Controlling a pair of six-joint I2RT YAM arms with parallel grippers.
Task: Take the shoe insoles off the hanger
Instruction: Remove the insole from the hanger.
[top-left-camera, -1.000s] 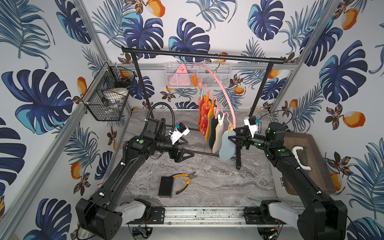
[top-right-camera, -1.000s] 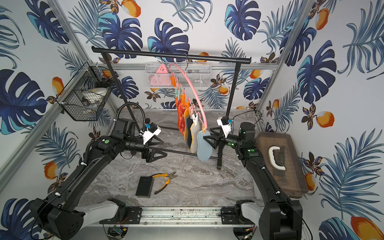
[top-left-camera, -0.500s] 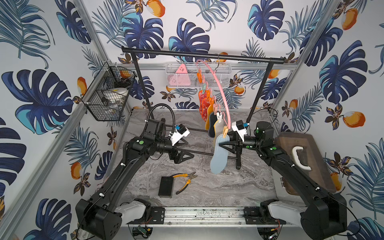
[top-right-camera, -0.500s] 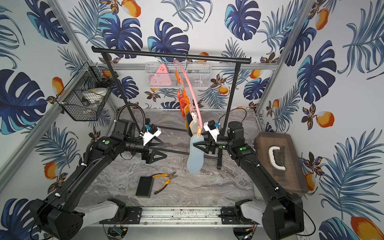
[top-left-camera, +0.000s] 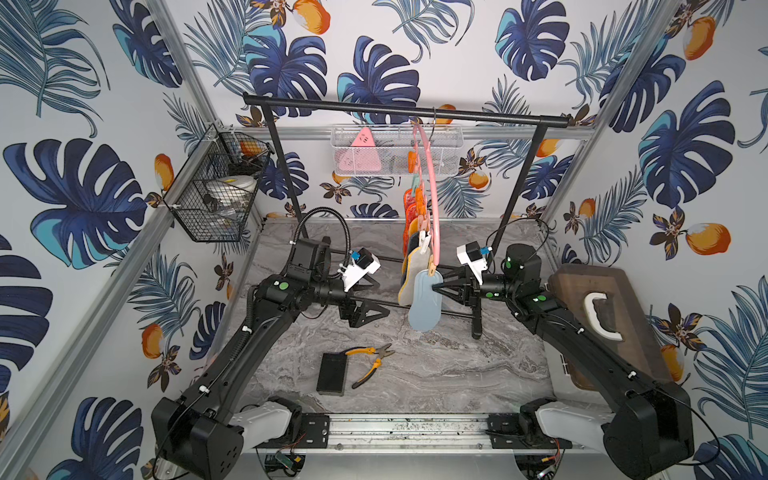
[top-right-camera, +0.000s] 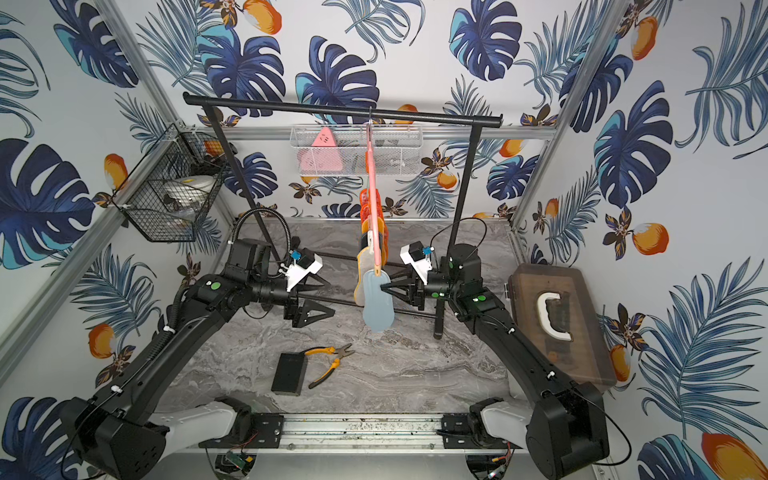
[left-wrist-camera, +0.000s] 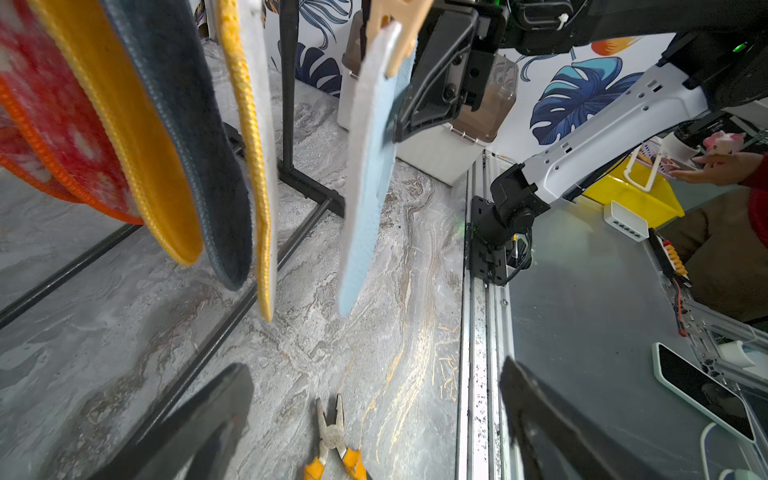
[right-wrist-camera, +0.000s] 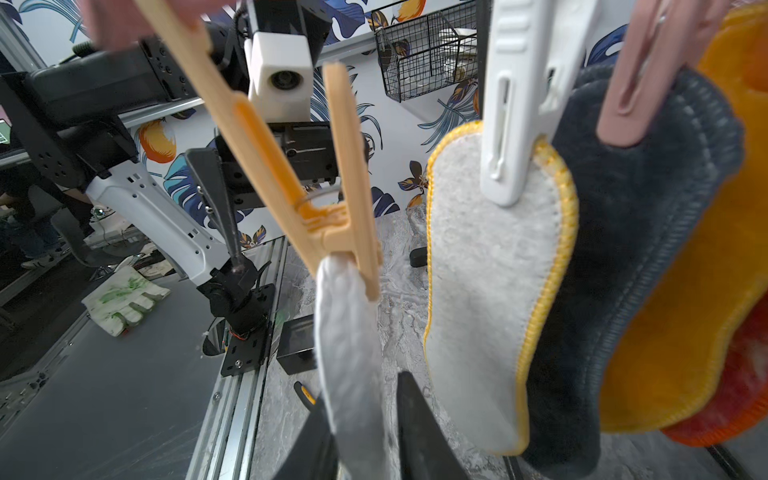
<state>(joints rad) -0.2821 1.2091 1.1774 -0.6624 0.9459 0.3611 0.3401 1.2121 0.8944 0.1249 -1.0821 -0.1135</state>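
— How is your right gripper (right-wrist-camera: 361, 386) set?

— Clenched on the light blue insole (right-wrist-camera: 353, 353): one finger on each flat face, below the orange peg (right-wrist-camera: 349, 199) that clips its top. My right arm rises from the front rail, bends at the elbow and reaches in level towards the middle, so in both top views the right gripper (top-left-camera: 435, 286) meets the pad's edge from the side.

— And your left gripper (top-left-camera: 382, 298)?

— Released, fingers spread wide, holding nothing. That arm mirrors the right one, with its wrist level and aimed at the row of pads, stopping short of them.

— Any writing to read?

— Only dark marks on the pink triangle (top-left-camera: 364, 139) in the white wire basket (top-left-camera: 449, 137), too small to make out.

— How does the light blue insole (top-left-camera: 424, 305) hang?

— Long axis up and down, narrow end clipped at the top, broad end lowest and above the worktop (top-left-camera: 457, 365). It is the nearest pad on the pink hanger (top-left-camera: 432, 183), which hooks over the black rack (top-left-camera: 332, 106). Behind it, in order, hang the beige insole (right-wrist-camera: 490, 291) with a yellow rim, the dark grey insole (right-wrist-camera: 636, 249), the yellow-orange insole (right-wrist-camera: 706, 311) and the red-orange ones (right-wrist-camera: 739, 395), all pointing down too.
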